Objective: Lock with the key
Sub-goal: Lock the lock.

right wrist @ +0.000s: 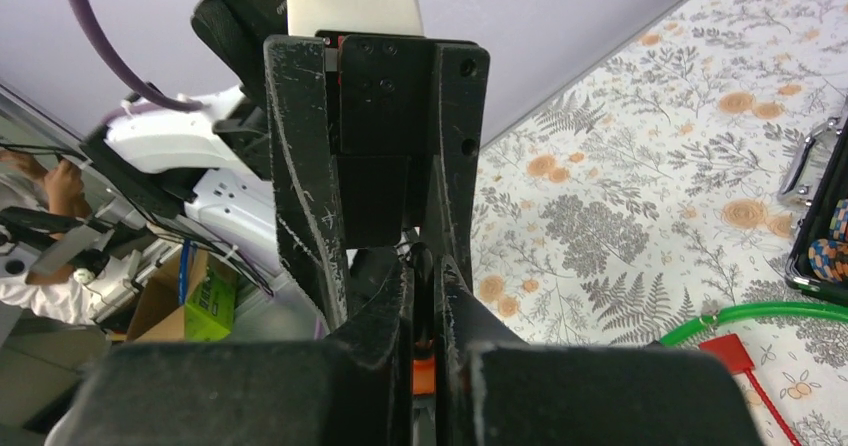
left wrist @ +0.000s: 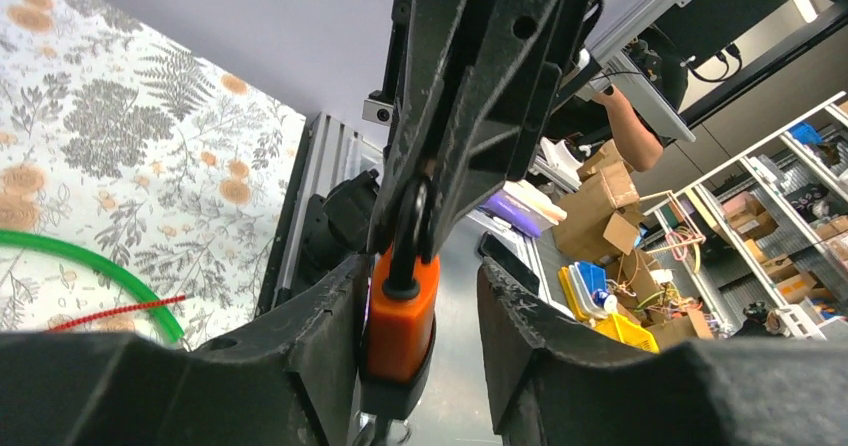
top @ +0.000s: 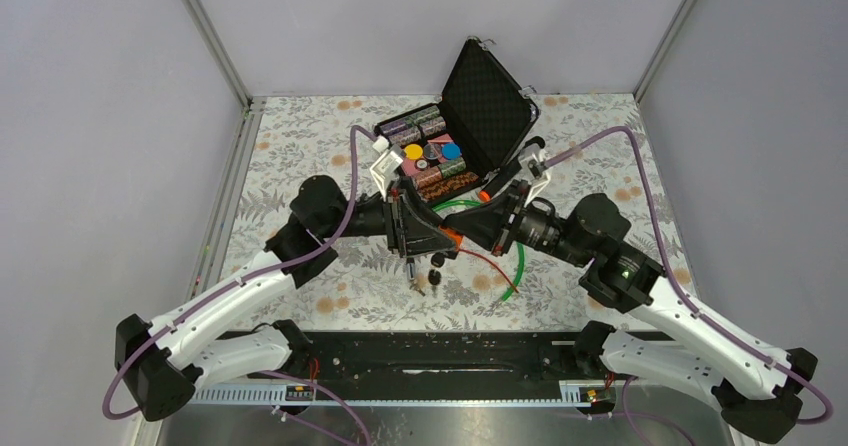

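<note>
1. Left of centre in the overhead view, my left gripper [top: 438,230] reaches rightward over the floral table [top: 300,146]. Its wrist view shows the jaws standing apart around an orange padlock [left wrist: 400,316]. The lock's body rests against one finger, with a clear gap to the other.
2. Just below that gripper, towards the bottom of the overhead frame, is a small pale metal piece. It is beside the black-headed keys [top: 437,262]. I cannot tell whether it hangs or lies flat.
3. At centre, my right gripper [right wrist: 428,276] meets the left one head-on. Its fingers are pressed together on the padlock's black shackle, and a sliver of orange shows low between them.
4. Right of centre, a green cable loop [top: 517,266] lies on the table, with a red tag [right wrist: 735,351] just beside it.
5. In the upper middle of the frame, beyond both grippers, stands an open black case [top: 490,101] holding poker chips.
</note>
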`<state>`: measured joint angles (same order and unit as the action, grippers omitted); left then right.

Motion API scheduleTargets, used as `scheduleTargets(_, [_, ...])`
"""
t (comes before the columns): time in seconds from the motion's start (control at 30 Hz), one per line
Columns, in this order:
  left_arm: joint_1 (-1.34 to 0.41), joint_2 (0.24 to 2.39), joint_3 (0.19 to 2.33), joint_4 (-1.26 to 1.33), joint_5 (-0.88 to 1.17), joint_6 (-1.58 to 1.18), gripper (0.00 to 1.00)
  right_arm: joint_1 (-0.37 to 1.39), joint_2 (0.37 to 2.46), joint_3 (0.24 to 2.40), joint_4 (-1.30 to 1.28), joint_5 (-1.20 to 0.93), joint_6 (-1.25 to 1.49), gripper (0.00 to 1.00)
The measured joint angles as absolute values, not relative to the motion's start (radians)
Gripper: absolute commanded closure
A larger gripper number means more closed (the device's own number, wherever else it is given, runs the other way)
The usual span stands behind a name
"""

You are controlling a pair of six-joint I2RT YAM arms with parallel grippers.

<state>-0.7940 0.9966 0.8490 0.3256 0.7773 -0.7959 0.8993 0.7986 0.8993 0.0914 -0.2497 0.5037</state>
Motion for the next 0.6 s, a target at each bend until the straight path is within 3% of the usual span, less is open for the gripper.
scheduleTargets(0.1, [-0.794, 1.014, 0.859, 0.277, 0.789, -0.785, 0.66, 0.899, 0.82, 0.901, 0.081, -0.27, 0.484, 1.0])
scheduleTargets(0.23, [-0.793, 1.036, 0.859, 0.258, 0.813, -0.781, 0.99, 0.899, 0.846, 0.918, 0.044, -0.303, 0.472, 1.0])
scheduleTargets(0.27, [-0.792, 1.037, 0.859, 0.262, 0.823, -0.783, 1.0, 0.899, 0.847, 0.92, 0.041, -0.31, 0.473, 1.0])
scheduleTargets(0.3, [-0.792, 1.037, 0.859, 0.266, 0.834, -0.78, 1.0, 0.899, 0.847, 0.924, 0.036, -0.315, 0.474, 0.95])
scheduleTargets(0.43, [-0.792, 1.037, 0.859, 0.289, 0.839, -0.784, 1.0, 0.899, 0.847, 0.934, 0.036, -0.313, 0.487, 0.26])
scheduleTargets(0.5, [-0.793, 1.034, 0.859, 0.278, 0.843, -0.783, 1.0, 0.892, 0.844, 0.935, 0.041, -0.271, 0.493, 0.09])
scheduleTargets(0.6, [-0.795, 1.029, 0.859, 0.266, 0.812, -0.783, 1.0, 0.891, 0.83, 0.916, 0.084, -0.245, 0.518, 0.04])
